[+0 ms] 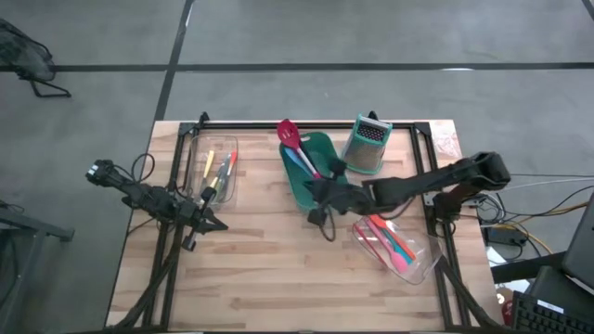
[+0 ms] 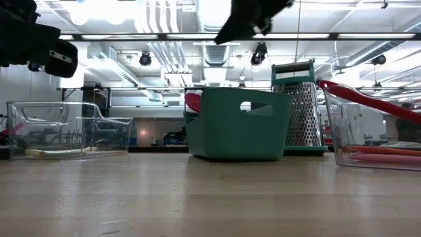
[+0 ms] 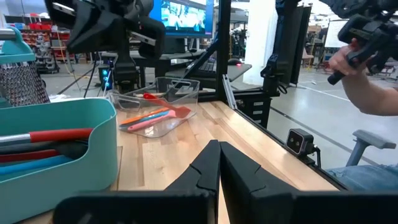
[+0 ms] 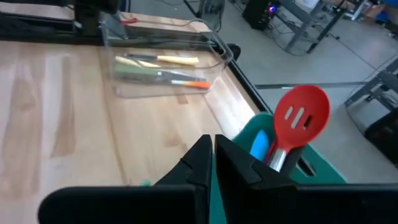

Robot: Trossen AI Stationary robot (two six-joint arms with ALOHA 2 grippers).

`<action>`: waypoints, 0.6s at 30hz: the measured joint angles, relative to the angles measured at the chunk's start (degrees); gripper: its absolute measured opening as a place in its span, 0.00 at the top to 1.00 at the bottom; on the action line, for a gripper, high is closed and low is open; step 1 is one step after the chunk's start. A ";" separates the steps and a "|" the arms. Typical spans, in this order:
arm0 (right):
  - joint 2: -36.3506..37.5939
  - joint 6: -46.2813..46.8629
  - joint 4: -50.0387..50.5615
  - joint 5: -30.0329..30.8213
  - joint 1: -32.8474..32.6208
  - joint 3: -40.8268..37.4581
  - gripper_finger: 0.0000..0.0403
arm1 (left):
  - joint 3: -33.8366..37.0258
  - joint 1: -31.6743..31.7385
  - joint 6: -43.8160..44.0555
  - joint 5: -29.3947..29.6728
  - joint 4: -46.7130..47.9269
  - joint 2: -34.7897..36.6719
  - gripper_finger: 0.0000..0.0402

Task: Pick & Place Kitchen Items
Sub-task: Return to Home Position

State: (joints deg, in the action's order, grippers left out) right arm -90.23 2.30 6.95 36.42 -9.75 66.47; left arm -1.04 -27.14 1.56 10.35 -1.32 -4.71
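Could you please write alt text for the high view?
A teal bin of utensils stands centrally beside a box grater, between two clear utensil containers. The right end effector hovers by the bin, the left end effector beside the left container.

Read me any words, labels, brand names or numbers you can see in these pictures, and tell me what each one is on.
Nothing can be read.
The screen behind the table, left wrist view: lettering too blurred.
The white sticker, top left of the low view: too small.
The teal bin and grater: no print visible.
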 joint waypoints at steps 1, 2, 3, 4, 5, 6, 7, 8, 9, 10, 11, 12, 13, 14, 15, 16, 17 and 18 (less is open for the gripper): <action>1.38 0.33 -0.29 0.02 -0.31 -1.38 0.96 | 0.00 0.02 -0.02 -0.02 0.00 0.00 0.97; 2.82 0.52 -0.31 -0.02 -0.67 -3.06 0.97 | 0.00 0.00 -0.02 -0.02 0.00 0.00 0.97; 4.26 0.80 -0.46 0.00 -1.08 -4.68 0.97 | 0.00 0.02 -0.02 0.00 0.00 0.00 0.97; 5.67 0.97 -1.03 0.06 -1.47 -6.32 0.98 | 0.00 0.01 -0.01 -0.02 0.00 0.00 0.97; 7.33 0.99 -2.00 0.07 -2.00 -8.14 0.98 | 0.00 0.02 -0.01 -0.01 -0.01 0.00 0.97; 8.87 1.02 -2.92 0.09 -2.51 -10.10 0.98 | 0.00 0.01 -0.01 -0.01 0.00 0.00 0.97; 10.39 1.05 -3.76 0.15 -2.97 -11.94 0.98 | 0.00 0.02 -0.02 0.00 0.00 0.00 0.97; 11.97 1.07 -4.79 0.14 -3.47 -13.67 0.98 | 0.00 0.00 -0.02 -0.02 0.00 0.00 0.97; 13.61 1.15 -5.79 0.13 -3.94 -15.55 0.98 | 0.00 0.02 0.00 -0.02 0.00 0.00 0.97; 15.24 1.53 -6.61 0.12 -4.36 -17.28 0.98 | 0.00 0.02 -0.01 -0.01 0.00 0.00 0.97; 16.93 1.90 -7.20 0.07 -4.74 -18.89 0.98 | 0.00 0.02 -0.02 -0.02 0.00 0.00 0.97; 18.58 2.21 -7.64 0.09 -5.13 -20.40 0.98 | 0.00 0.01 -0.01 -0.01 0.00 0.00 0.97; 20.27 2.80 -7.78 0.09 -5.45 -21.77 0.98 | 0.00 0.02 -0.01 -0.01 0.00 0.00 0.97; 21.92 3.70 -7.48 0.14 -5.71 -23.15 0.98 | 0.00 0.01 -0.01 -0.02 0.00 0.00 0.97; 23.43 4.95 -7.10 0.16 -5.90 -24.40 0.98 | 0.00 0.02 0.00 -0.01 0.00 0.00 0.97; 24.93 6.41 -7.14 0.15 -6.14 -25.67 0.98 | 0.00 0.01 -0.02 -0.02 -0.01 0.00 0.97; 26.34 7.90 -7.21 0.11 -6.18 -26.99 0.98 | 0.00 0.02 -0.02 -0.02 -0.02 0.00 0.97; 27.58 8.90 -7.21 0.11 -6.18 -28.00 0.98 | 0.00 0.02 0.00 0.00 0.00 0.00 0.97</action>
State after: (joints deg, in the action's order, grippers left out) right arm -62.65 11.20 -0.26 36.53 -15.92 38.47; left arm -1.04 -27.11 1.56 10.35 -1.32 -4.71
